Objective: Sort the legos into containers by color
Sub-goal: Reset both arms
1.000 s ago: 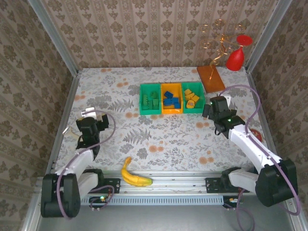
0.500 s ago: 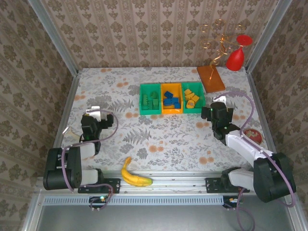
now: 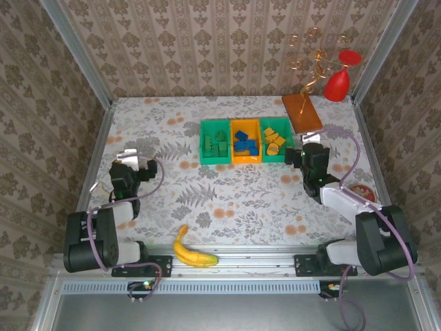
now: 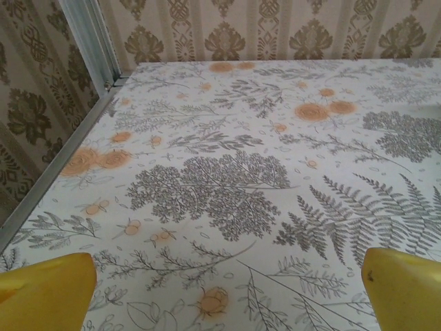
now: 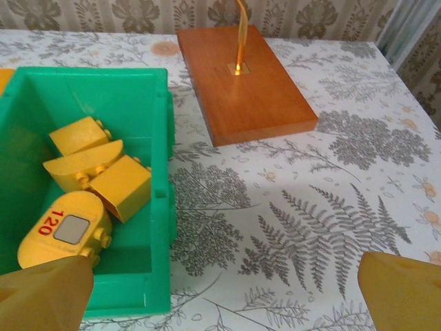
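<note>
**Legos in bins, both grippers empty**

Top view, upper centre: legos sit in the containers. Green bricks (image 3: 220,143) in left green bin (image 3: 204,141), blue bricks (image 3: 244,143) in orange bin (image 3: 246,161), yellow-orange bricks (image 5: 83,179) in right green bin (image 5: 162,124). Left gripper (image 4: 224,293) spread wide, nothing btwn fingers, over bare table (image 4: 207,138). Right gripper (image 5: 220,293) also spread, empty, just beside right green bin. Bricks prob. light, stiff, slick: pinch flat side walls, not studs or rounded tops.

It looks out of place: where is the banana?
In the top view, the banana lies at the table's near edge, left of centre, beside the left arm's base.
</note>
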Tool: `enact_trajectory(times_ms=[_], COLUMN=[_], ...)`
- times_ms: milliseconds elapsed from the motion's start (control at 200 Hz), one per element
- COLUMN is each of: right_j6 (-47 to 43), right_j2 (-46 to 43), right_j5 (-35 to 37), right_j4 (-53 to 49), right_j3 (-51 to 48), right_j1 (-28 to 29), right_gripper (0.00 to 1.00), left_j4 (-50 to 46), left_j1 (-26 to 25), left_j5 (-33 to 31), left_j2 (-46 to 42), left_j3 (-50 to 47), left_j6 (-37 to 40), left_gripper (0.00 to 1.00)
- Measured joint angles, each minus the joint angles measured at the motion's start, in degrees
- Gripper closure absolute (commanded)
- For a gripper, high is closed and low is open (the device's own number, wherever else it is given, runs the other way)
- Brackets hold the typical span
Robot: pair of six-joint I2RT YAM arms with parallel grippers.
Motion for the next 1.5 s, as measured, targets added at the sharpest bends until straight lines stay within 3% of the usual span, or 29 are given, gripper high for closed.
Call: enact_trajectory(times_ms=[235, 550, 850, 1125, 1500], right_j6=[-2.7, -4.9, -4.3, -2.0, -1.7], right_j2=[0.4, 3.7, 11.5, 12.7, 12.7], right_j5=[-3.7, -7.6, -10.1, -16.0, -19.3], right_j4=[5.4, 15.4, 27.6, 26.8, 26.8], right_j3=[-3.5, -7.7, -11.7, -9.4, -9.3], right_j1=[-1.1, -3.1, -6.3, -10.5, -10.6], right_gripper=[0.00, 0.00, 0.00, 0.00, 0.00], left_j4=[11.6, 8.9, 6.7, 6.3, 6.3], left_j1=[0.3, -0.9, -1.6, -1.6, -1.6], left_j5=[5.7, 11.6, 8.3, 7.3, 7.2], left_j2=[12.9, 13.9, 13.9, 13.9, 13.9], left_j3=[-0.3, 3.9, 3.9, 3.9, 3.9], left_j6=[0.0, 1.4, 1.6, 1.6, 1.6], left_gripper=[0.00, 0.00, 0.00, 0.00, 0.00])
